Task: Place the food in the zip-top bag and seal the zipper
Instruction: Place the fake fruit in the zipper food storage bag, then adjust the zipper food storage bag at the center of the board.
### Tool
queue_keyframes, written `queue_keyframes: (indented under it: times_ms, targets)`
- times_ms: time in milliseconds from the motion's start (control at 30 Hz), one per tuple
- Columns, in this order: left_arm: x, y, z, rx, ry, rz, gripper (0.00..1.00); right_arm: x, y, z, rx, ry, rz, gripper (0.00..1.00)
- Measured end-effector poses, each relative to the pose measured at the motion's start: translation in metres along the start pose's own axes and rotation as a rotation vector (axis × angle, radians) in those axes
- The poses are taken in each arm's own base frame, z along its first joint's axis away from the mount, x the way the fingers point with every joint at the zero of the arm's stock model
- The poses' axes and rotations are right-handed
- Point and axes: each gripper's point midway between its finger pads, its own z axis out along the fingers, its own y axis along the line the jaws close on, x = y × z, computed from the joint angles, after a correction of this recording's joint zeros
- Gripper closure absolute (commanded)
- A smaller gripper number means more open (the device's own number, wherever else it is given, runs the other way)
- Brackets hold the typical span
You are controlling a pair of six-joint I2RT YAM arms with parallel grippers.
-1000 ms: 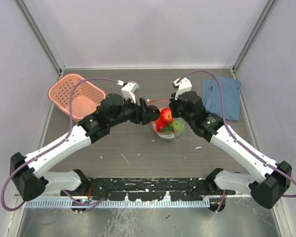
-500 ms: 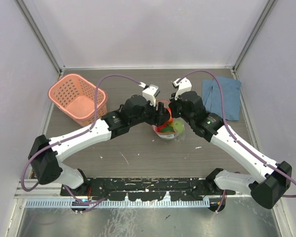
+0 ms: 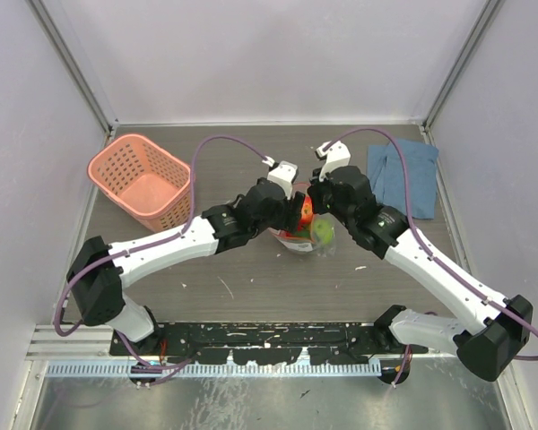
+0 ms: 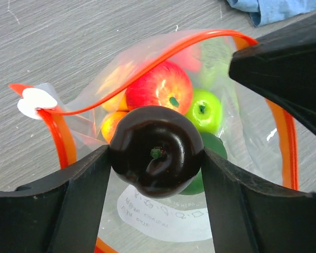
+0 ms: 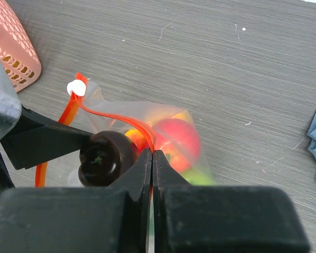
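The zip-top bag [image 4: 242, 132] stands open in mid-table, seen from above as a clear bag [image 3: 316, 236]. Its orange-red zipper [image 4: 63, 137] runs around the mouth, with the white slider [image 4: 36, 101] at the left end. Inside lie a red apple [image 4: 160, 87], a green apple [image 4: 205, 113] and yellow-orange pieces. My left gripper [image 4: 157, 158] is opening around a dark glossy fruit [image 4: 157, 150] right over the mouth. My right gripper [image 5: 152, 154] is shut on the zipper [image 5: 116, 117] edge, holding that side up beside the dark fruit [image 5: 100, 159].
A pink lattice basket [image 3: 139, 179] stands at the back left, empty as far as I see. A folded blue cloth [image 3: 403, 175] lies at the back right. Both arms meet over the bag in mid-table.
My left arm has moved down and slightly right, carrying the dark fruit over the bag's mouth. The right gripper has kept its pinch on the zipper edge.
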Motion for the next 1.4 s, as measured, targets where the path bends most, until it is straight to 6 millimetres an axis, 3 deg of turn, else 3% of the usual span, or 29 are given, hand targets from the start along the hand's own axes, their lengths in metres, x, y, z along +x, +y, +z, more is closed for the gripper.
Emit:
queue_keyframes:
  times_ms: [467, 833, 1000, 1167, 1400]
  targets:
    - [-0.003, 0.003, -0.009, -0.032, -0.003, -0.001, 0.23, 0.000, 0.000, -0.001, -0.001, -0.002, 0.004, 1.00]
    - [-0.039, 0.014, -0.072, -0.037, -0.086, -0.136, 0.24, 0.000, 0.000, -0.001, -0.001, -0.002, 0.007, 1.00]
    - [-0.025, 0.022, -0.073, -0.081, -0.049, -0.197, 0.29, 0.000, 0.000, -0.001, -0.001, -0.002, 0.007, 1.00]
    - [-0.002, 0.026, -0.059, -0.120, 0.020, -0.219, 0.42, 0.000, 0.000, -0.001, -0.002, -0.002, 0.007, 1.00]
    - [0.017, 0.024, -0.044, -0.130, 0.083, -0.244, 0.83, 0.001, 0.000, -0.001, -0.001, -0.002, 0.007, 1.00]
